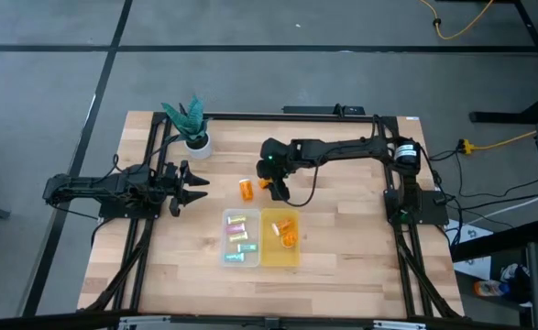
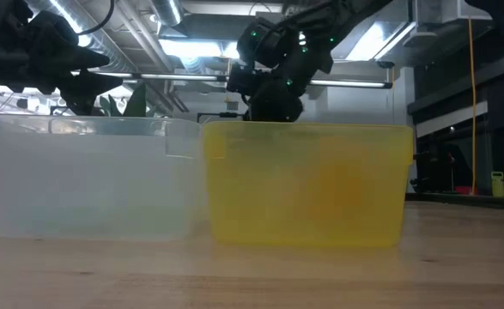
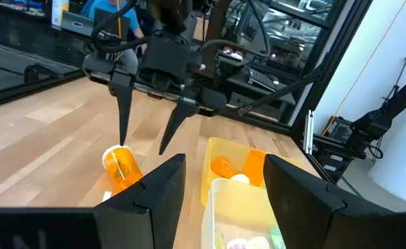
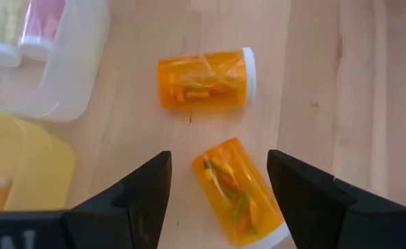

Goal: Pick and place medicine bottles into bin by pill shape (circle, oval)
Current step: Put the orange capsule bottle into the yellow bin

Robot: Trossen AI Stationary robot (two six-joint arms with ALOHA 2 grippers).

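Observation:
Two translucent orange medicine bottles with white caps lie on their sides on the wooden table. One bottle (image 4: 204, 79) lies free, also seen in the high view (image 1: 247, 189). The other bottle (image 4: 241, 200) lies between the open fingers of my right gripper (image 4: 220, 187), which points down over it (image 1: 276, 191) without touching it. My left gripper (image 1: 198, 188) is open and empty at the table's left. A clear bin (image 1: 239, 236) holds pastel vials. A yellow bin (image 1: 282, 238) holds orange bottles.
A white pot with a green plant (image 1: 195, 137) stands at the far left. The two bins stand side by side near the table's middle, close to the near side of the loose bottles. Black frame rails (image 1: 149, 229) run along both sides of the table.

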